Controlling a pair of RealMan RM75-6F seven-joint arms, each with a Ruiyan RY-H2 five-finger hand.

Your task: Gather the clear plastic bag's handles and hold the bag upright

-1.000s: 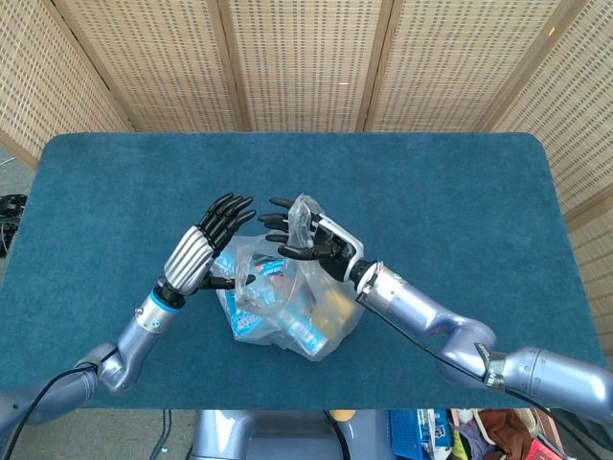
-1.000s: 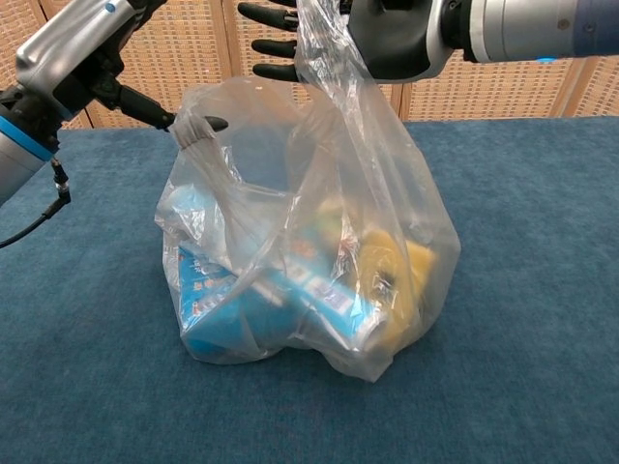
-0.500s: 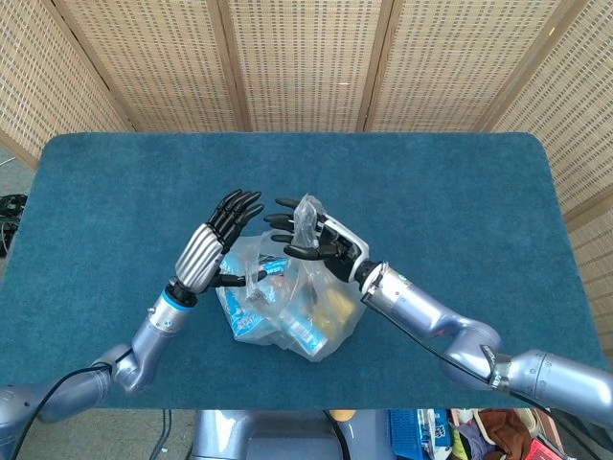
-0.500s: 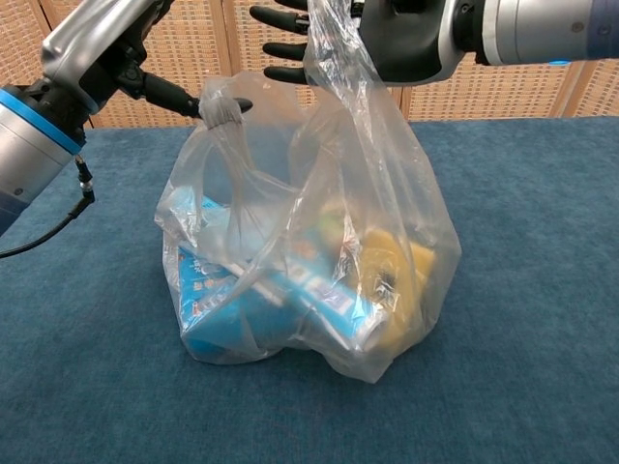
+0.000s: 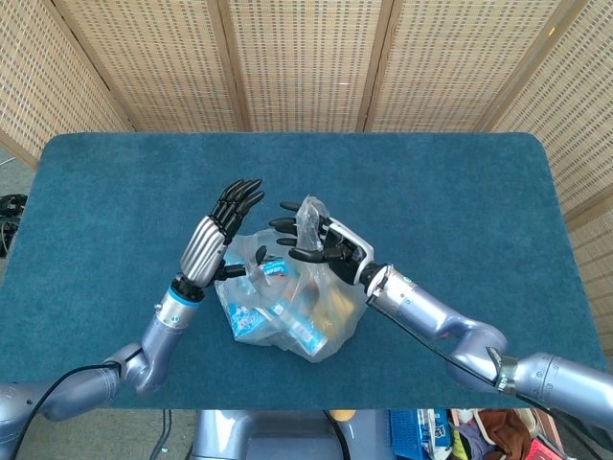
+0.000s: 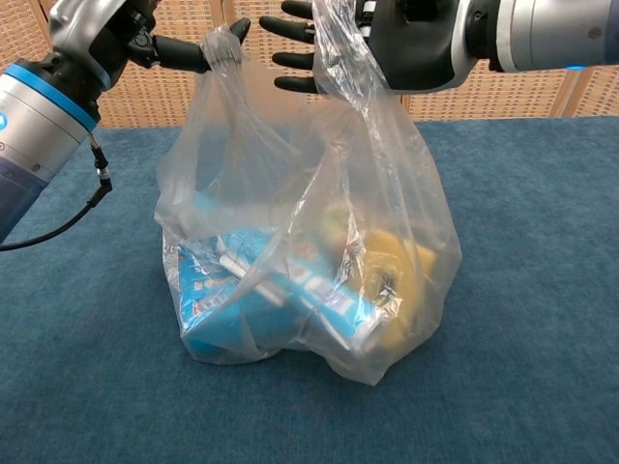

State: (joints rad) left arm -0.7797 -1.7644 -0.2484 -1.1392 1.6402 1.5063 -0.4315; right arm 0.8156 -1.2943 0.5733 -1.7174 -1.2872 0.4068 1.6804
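Clear plastic bag (image 6: 309, 251) sits near desk (image 5: 460, 192) centre, base on the blue cloth, upright between both hands. Left hand (image 5: 213, 241) just left of the bag top; one bunched handle (image 6: 224, 46) is hooked over its thumb, other fingers (image 5: 239, 196) spread straight up, so it is holding that handle. Right hand (image 5: 321, 244) at the bag's upper right; second handle (image 5: 306, 213) is draped up across its palm and gripped there, fingers pointing left toward the left hand. The two handles are close but apart, not joined.

Inside the bag: blue-and-white packets (image 6: 232, 300) at lower left and a yellow item (image 6: 397, 266) at right. Printing on the packets is too blurred to read; no brand legible.
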